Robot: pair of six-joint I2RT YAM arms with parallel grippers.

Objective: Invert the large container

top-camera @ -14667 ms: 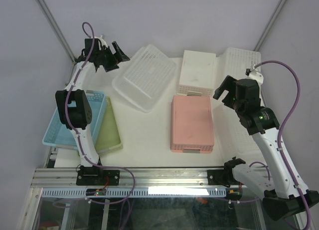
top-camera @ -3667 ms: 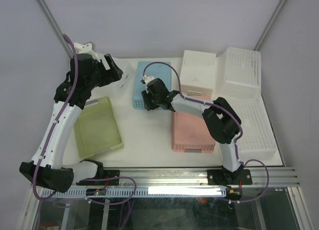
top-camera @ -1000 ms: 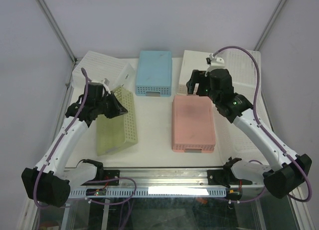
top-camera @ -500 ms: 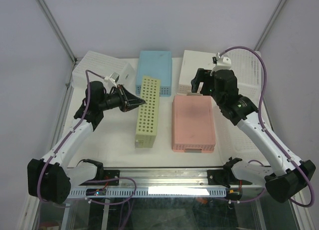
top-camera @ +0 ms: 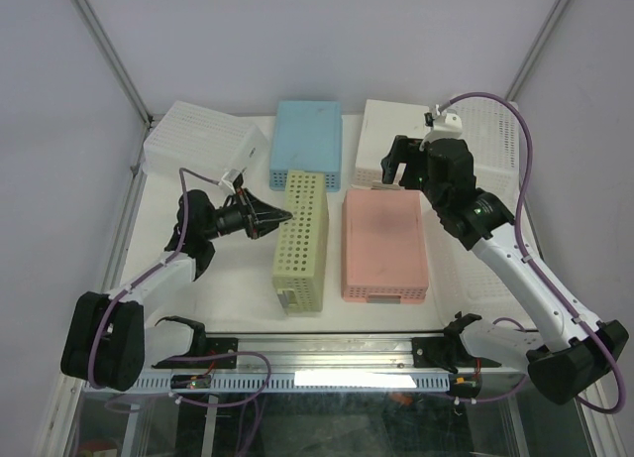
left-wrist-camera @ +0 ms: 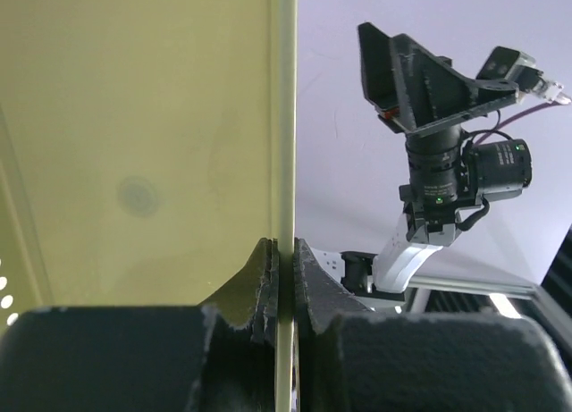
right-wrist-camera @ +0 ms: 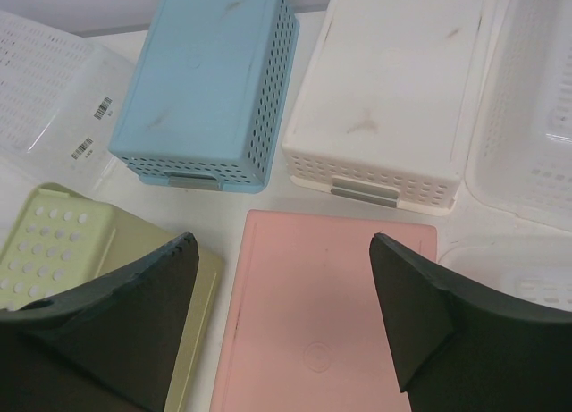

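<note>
Tilted further over, the green container (top-camera: 302, 241) has its rim clamped between the left fingers (left-wrist-camera: 134, 358).

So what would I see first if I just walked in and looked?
Your eye would go first to the yellow-green basket in the middle of the table. It is tipped up on its side, and the left gripper is pinching its edge. Just right of it a pink container lies bottom-up, and the right gripper hovers open above it.

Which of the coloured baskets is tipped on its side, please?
The yellow-green basket, pinched by the left gripper; blue basket and pink basket lie flat.
</note>
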